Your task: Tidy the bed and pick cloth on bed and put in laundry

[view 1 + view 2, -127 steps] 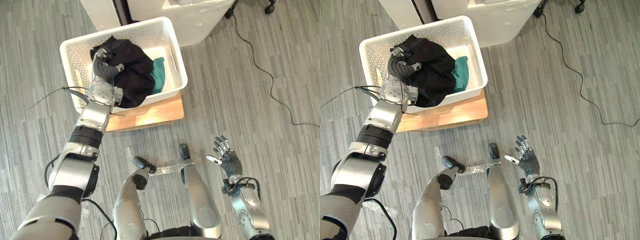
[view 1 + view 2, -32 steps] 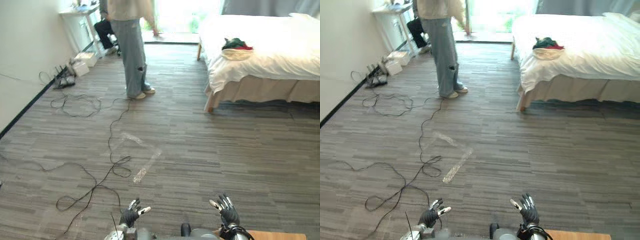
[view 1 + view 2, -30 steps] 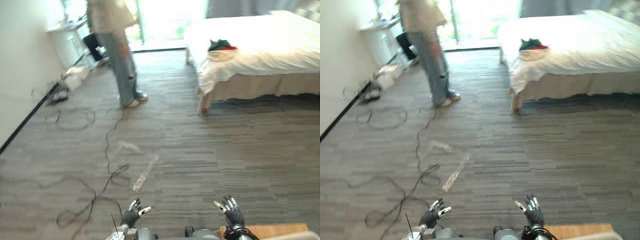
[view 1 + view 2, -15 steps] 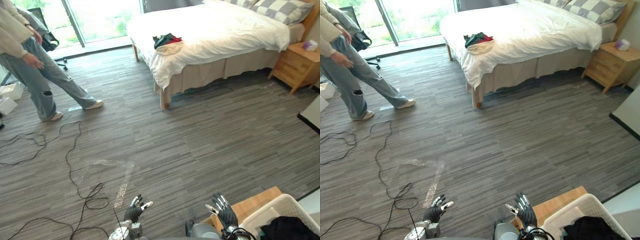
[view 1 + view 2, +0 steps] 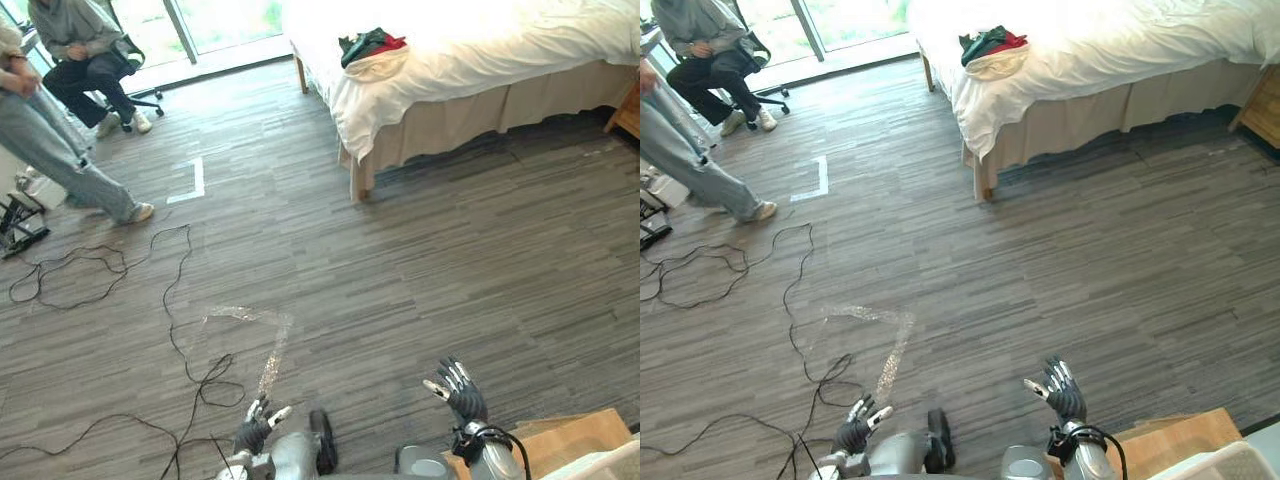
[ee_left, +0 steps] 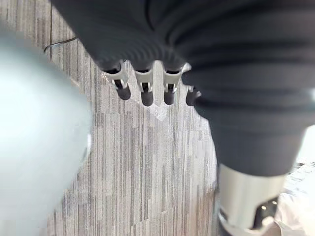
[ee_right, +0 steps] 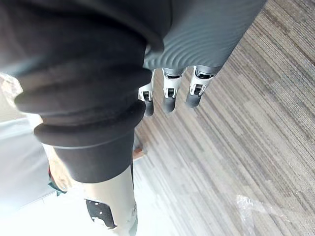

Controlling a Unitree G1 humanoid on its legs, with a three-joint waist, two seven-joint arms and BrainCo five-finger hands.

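- Left hand: fingers straight and spread, holding nothing, low over the floor.
- Right hand: fingers straight and spread, empty. A wooden platform lies just to its right.
- Pile of clothes: far ahead of both hands, on the near corner of the bed.
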